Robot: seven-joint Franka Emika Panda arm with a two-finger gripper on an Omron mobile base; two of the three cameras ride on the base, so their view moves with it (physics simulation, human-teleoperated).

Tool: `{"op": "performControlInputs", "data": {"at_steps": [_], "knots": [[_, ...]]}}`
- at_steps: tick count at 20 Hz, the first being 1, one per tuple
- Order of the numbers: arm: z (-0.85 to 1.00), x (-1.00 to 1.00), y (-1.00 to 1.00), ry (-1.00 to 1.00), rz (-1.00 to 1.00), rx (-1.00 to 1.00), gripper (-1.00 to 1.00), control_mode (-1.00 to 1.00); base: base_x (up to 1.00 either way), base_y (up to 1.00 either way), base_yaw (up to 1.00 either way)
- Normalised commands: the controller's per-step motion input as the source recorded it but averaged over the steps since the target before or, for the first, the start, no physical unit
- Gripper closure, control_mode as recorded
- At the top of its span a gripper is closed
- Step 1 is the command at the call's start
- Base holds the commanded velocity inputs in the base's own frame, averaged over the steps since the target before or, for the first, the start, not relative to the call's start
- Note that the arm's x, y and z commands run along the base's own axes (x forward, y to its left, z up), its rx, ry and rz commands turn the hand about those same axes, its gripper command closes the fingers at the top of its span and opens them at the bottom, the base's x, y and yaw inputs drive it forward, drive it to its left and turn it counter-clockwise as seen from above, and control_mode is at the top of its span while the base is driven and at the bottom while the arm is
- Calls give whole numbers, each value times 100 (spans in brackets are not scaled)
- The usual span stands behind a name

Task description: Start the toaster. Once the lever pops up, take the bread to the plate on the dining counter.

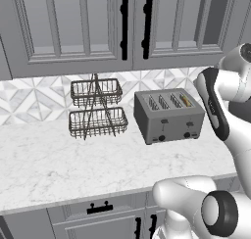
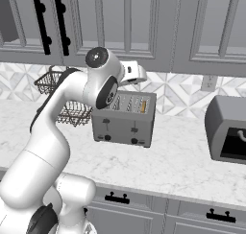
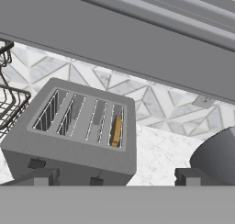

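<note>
The grey four-slot toaster [image 1: 169, 116] [image 2: 125, 119] [image 3: 69, 142] stands on the marble worktop against the patterned tiles. The bread [image 1: 186, 101] [image 2: 143, 106] [image 3: 116, 130], a golden-brown slice, sits upright in its rightmost slot. Two small levers [image 1: 164, 121] and two dark knobs [image 1: 162, 137] show on the toaster's front. My gripper [image 3: 114, 178] hovers above and in front of the toaster, open wide, nothing between its fingertips [image 3: 42, 176]. The arm's white hand [image 2: 133, 73] hangs just above the toaster's top. The plate and the dining counter are out of view.
A two-tier wire basket rack [image 1: 96, 108] [image 2: 57, 96] stands left of the toaster. A dark grey appliance [image 2: 228, 130] [image 3: 218, 156] sits to its right. Upper cabinets [image 1: 122, 27] hang low over the worktop [image 1: 59, 159].
</note>
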Motion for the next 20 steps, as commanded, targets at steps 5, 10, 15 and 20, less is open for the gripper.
{"op": "performControlInputs", "data": {"at_steps": [5,10,15,20], "knots": [[0,0,0,0,0,0,-100,-100,0,0,0],[0,0,0,0,0,0,-100,-100,0,0,0],[0,0,0,0,0,0,-100,-100,0,0,0],[0,0,0,0,0,0,-100,-100,0,0,0]]}}
